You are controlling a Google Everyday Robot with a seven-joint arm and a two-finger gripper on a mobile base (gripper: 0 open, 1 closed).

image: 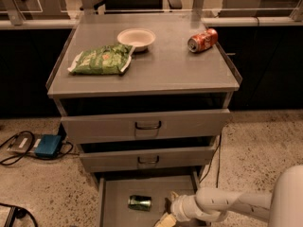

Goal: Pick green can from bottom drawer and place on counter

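Note:
The green can (140, 202) lies on its side on the grey floor of the open bottom drawer (113, 197). My gripper (166, 215) reaches in from the right on a white arm and sits low in the drawer, just right of the can, part cut off by the frame's bottom edge. It is apart from the can by a small gap. The counter (165, 67) is the grey top of the cabinet above.
On the counter lie a flat green snack bag (102, 59), a white bowl (136, 37) and an orange-red can (202, 40) on its side. The two upper drawers (147, 126) stand slightly pulled out above the bottom one. A blue box with cables (47, 145) lies on the floor at left.

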